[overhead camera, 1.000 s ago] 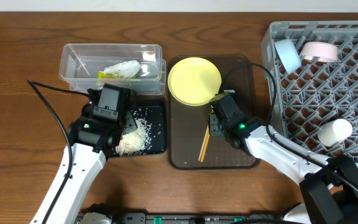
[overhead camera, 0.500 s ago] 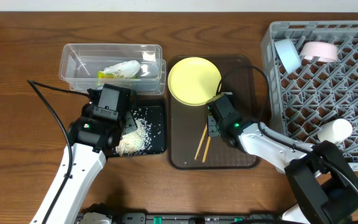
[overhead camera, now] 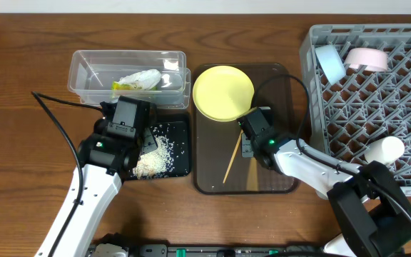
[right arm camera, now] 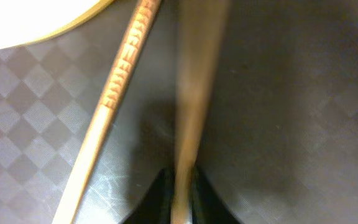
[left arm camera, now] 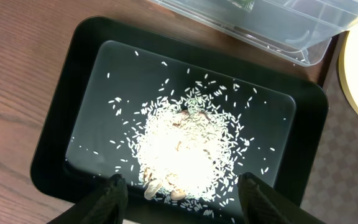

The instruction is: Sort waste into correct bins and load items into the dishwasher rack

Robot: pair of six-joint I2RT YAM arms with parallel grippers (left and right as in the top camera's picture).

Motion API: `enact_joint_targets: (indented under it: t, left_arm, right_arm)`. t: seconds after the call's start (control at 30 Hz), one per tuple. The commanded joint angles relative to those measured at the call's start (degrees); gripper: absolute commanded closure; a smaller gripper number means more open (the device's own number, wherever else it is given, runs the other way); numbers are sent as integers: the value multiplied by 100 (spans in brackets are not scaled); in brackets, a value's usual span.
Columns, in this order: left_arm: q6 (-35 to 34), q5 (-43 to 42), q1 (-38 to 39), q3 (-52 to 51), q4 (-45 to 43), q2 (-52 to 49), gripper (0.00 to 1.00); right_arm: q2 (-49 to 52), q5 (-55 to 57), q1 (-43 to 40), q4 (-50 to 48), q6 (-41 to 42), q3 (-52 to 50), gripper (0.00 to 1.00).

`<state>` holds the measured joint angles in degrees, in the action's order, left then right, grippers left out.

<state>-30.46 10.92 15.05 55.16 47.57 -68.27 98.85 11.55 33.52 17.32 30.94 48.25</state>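
Since half a second ago the right gripper (overhead camera: 250, 148) has slid a little to the right over the brown serving tray (overhead camera: 284, 175). The two wooden chopsticks, then close together, are now parted. The left arm has not shifted.

The right gripper's fingers are pressed onto one chopstick (right arm camera: 194, 93). In the right wrist view it runs blurred straight up from between the fingertips, above the tray's checkered surface. The second chopstick (right arm camera: 120, 81) lies free on the tray just to the left of the held one, slanting away from it. Its upper end lies near the rim of the round yellow plate (overhead camera: 222, 93). The plate sits at the far end of the same tray, just beyond the gripper.

The left gripper (left arm camera: 185, 190) hangs spread wide over the shallow black tray (left arm camera: 55, 124), one finger at each side of the near edge of the rice heap (left arm camera: 185, 149), holding nothing.

By count there are two chopsticks and one plate on the serving tray. One clear plastic tub (overhead camera: 84, 68) holds one green-yellow snack wrapper (overhead camera: 135, 81) and a small white scrap beside it. One black tray carries the single pile of rice with scattered grains around it. One grey dishwasher rack (overhead camera: 377, 107) holds three pieces: a light blue bowl (overhead camera: 330, 63), a pale bowl (overhead camera: 367, 58) and a small white cup (overhead camera: 384, 151).
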Motion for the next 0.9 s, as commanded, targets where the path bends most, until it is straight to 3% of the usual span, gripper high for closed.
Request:
enact_joint_targets:
  t: [0.0,0.23,0.5,0.87]
  left_arm:
    - [-72,111,-31,39,17,-22,40]
    - [-72,111,-31,39,20,-22,39]
    - [-74,111,-31,39,17,-22,39]
    - [-74,111,-31,39,15,-22,40]
  right_arm:
    - [208,-173,-74,264,184,-146,99]
    - [-378,-267,-688,647,-83,-44,99]
    - [-1582,-1108,-1961,1740,-2173,1019,99]
    - [-1499,-1029,-3331,2433,-3086,1478,99]
